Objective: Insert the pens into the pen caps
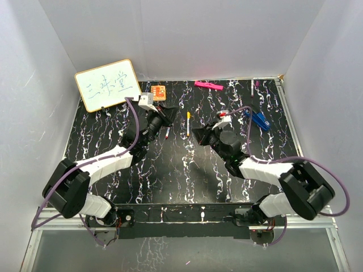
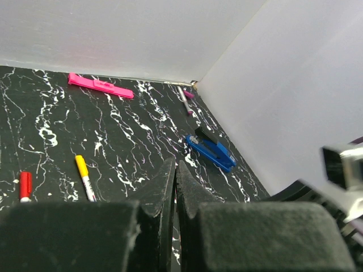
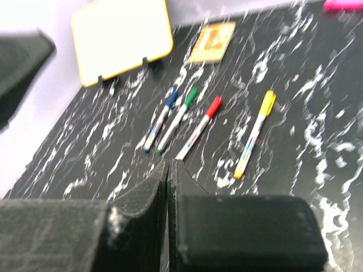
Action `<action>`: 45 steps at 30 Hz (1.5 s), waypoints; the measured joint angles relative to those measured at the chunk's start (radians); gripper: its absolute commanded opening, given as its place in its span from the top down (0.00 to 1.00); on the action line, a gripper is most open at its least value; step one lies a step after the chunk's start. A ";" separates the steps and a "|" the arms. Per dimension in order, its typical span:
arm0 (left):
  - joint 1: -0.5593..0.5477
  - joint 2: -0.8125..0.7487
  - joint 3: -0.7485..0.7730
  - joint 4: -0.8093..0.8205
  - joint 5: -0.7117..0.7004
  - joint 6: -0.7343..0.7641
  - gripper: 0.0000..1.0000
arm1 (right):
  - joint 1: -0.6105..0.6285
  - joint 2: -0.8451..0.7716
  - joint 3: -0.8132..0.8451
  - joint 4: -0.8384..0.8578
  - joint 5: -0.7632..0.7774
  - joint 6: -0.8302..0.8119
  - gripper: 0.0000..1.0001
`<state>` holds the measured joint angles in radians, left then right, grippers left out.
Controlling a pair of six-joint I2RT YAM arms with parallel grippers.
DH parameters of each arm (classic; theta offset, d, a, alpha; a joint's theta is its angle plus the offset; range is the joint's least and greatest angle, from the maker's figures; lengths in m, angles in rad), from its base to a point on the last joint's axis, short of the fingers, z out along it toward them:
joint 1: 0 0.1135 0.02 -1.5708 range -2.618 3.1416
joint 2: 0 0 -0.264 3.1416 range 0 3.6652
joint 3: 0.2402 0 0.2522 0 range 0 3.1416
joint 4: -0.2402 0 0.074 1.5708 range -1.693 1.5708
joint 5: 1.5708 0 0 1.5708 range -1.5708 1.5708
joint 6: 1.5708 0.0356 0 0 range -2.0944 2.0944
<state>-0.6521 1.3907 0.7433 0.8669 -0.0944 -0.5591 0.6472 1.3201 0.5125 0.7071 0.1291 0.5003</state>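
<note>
Several white pens lie side by side on the black marbled table. The right wrist view shows them as a blue pen (image 3: 161, 120), a green pen (image 3: 177, 119), a red pen (image 3: 199, 127) and a yellow pen (image 3: 255, 133), each with a coloured pen cap on its far end. The yellow pen (image 1: 188, 123) and red pen (image 1: 168, 134) lie between the arms. A purple pen (image 1: 252, 88) rests at the back right. My left gripper (image 2: 176, 164) hangs shut and empty above the table. My right gripper (image 3: 169, 163) is also shut and empty, high above the table.
A flat pink bar (image 1: 208, 85) lies along the back wall. The blue clip-like object (image 1: 260, 119) sits right of my right gripper. A yellow-framed whiteboard (image 1: 108, 85) leans at the back left beside an orange card (image 1: 158, 92). White walls enclose the table.
</note>
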 measured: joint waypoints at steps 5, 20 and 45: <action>0.000 -0.030 -0.002 -0.042 -0.007 0.027 1.00 | -0.007 -0.062 0.126 -0.080 0.188 -0.106 0.73; 0.000 -0.034 -0.004 -0.127 -0.007 0.068 0.98 | -0.362 0.156 0.543 -0.397 0.396 -0.100 0.57; 0.021 0.111 0.202 -0.399 -0.086 0.151 0.87 | -0.407 0.357 0.650 -0.546 0.457 -0.136 0.24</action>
<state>-0.6312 1.5021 0.9455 0.4683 -0.1806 -0.4080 0.2401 1.6775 1.1629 0.1612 0.5861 0.3645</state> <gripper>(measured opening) 0.131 0.734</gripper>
